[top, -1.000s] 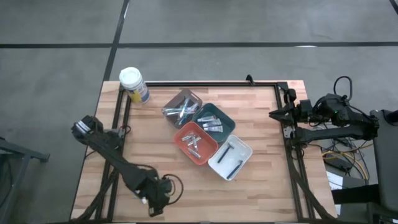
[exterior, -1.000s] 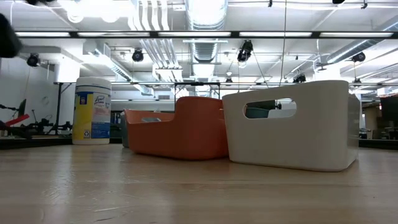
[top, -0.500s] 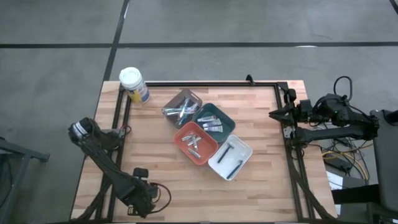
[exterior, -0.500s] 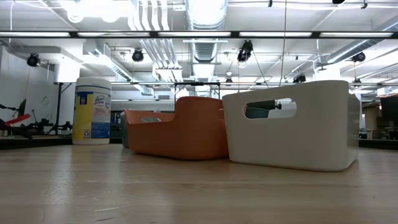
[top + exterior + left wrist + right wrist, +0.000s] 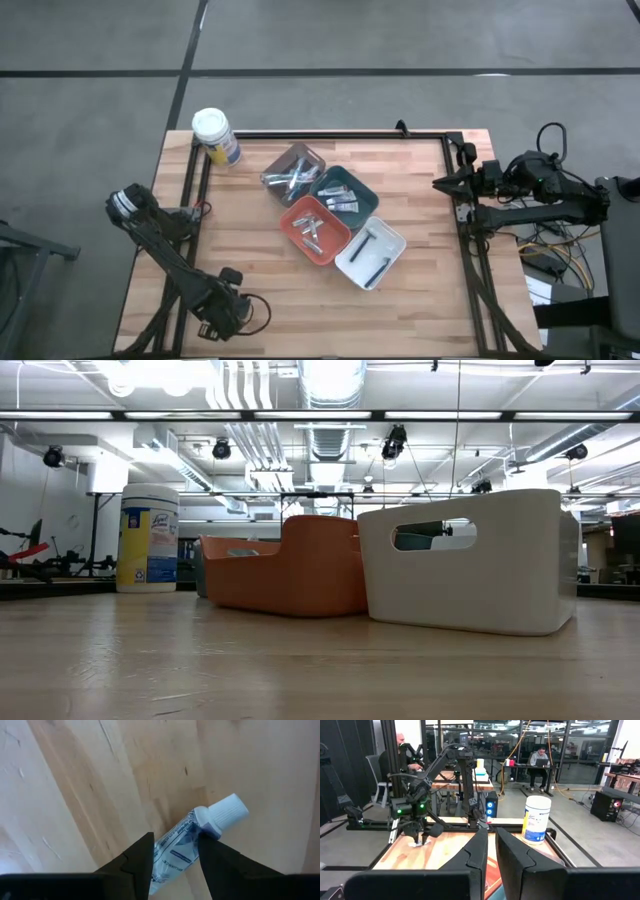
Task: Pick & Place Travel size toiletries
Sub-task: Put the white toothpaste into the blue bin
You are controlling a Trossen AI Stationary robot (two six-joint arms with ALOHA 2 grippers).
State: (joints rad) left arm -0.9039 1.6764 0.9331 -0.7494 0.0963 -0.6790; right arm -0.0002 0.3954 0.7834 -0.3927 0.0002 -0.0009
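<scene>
Seen from the high view, the left gripper [image 5: 218,322] sits at the near left corner of the table [image 5: 420,300], well apart from four trays clustered at the centre: a clear tray [image 5: 293,172] of mixed toiletries, a teal tray [image 5: 343,193] of small tubes, an orange tray [image 5: 314,229] of small tubes and a white tray [image 5: 370,253] with slim dark pieces. A white-lidded canister [image 5: 214,136] stands at the far left corner. The right gripper [image 5: 440,183] waits just inside the table's right edge.

Low view: the canister [image 5: 148,538], orange tray [image 5: 290,573] and white tray [image 5: 468,560] stand on the tabletop; neither gripper appears.

Left wrist view: the left gripper [image 5: 175,851] is clamped on a small tube [image 5: 192,842] with blue print, its two dark fingers [image 5: 140,857] pressing the tube's flat body from either side while the white ribbed cap [image 5: 228,811] projects forward past the fingertips, above bare wood.

Right wrist view: the right gripper's [image 5: 491,846] fingers stand nearly together with only a narrow gap and nothing between them. Across the table, the left gripper [image 5: 420,839] holds a pale item low over the wood; the canister [image 5: 536,819] stands at the far side. People [image 5: 539,759] sit in the room beyond.
</scene>
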